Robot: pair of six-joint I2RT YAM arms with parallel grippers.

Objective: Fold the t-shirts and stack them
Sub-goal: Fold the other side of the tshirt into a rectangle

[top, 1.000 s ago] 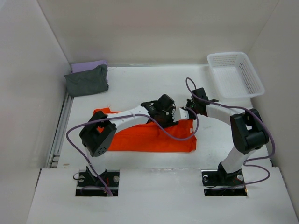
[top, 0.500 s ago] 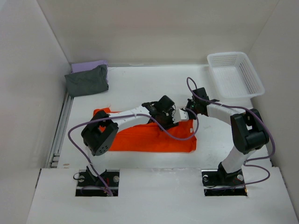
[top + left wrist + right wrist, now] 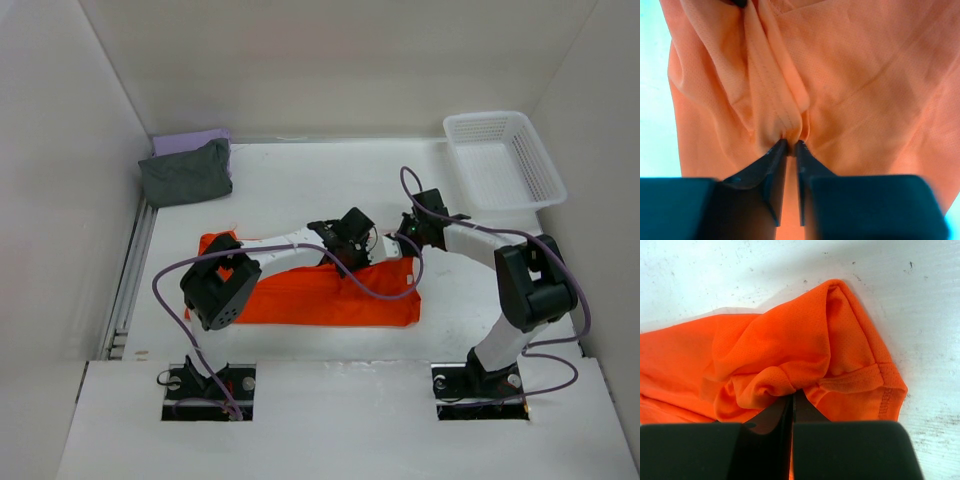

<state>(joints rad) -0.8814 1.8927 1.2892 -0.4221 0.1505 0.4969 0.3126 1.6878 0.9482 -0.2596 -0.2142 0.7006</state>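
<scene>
left of the white plastic mesh basket and nearer the arms, the orange t-shirt lies as a long, rumpled band of fine-pored knit on the scuffed white table. the left gripper pinches a stitched ridge of it between dark tapered jaws. the right gripper is clamped on a bunched fold beside the hemmed sleeve. far left of the basket, a folded grey t-shirt overlaps a lavender t-shirt.

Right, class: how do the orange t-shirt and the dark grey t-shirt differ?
The orange t-shirt lies spread mid-table; the dark grey t-shirt sits folded in the far-left corner. The left fingers and right fingers pinch the orange one; no fingers hold the grey one. Both are plain fabric.
</scene>
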